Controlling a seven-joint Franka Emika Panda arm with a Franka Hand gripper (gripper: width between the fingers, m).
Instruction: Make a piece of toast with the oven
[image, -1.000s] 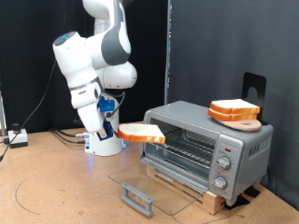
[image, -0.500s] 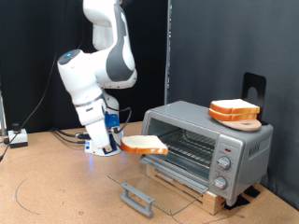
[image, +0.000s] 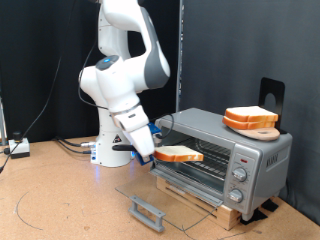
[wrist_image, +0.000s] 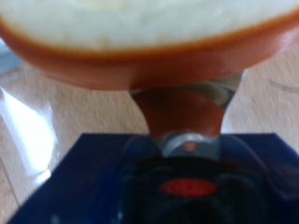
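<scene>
The piece of toast (image: 179, 155), pale on top with a tan-brown crust, lies flat on a spatula held in my gripper (image: 160, 154) at the mouth of the oven (image: 222, 158). Its far edge reaches just into the open cavity, level with the wire rack (image: 205, 160). The oven is silver-grey with round knobs (image: 238, 178) on the exterior view's right. Its glass door (image: 160, 195) lies folded down flat with the bar handle (image: 147, 212) in front. In the wrist view the slice (wrist_image: 140, 37) fills the upper part, very close and blurred, with the spatula's metal neck under its crust.
A pile of like slices (image: 250, 118) sits on a wooden board on the oven's roof. A black stand (image: 272, 95) rises behind it. The oven rests on a wooden base (image: 200, 205). Cables (image: 70, 145) trail on the table at the exterior view's left.
My arm has swung to the exterior view's right and lowered, carrying the slice from open air beside the oven to the oven's mouth.
</scene>
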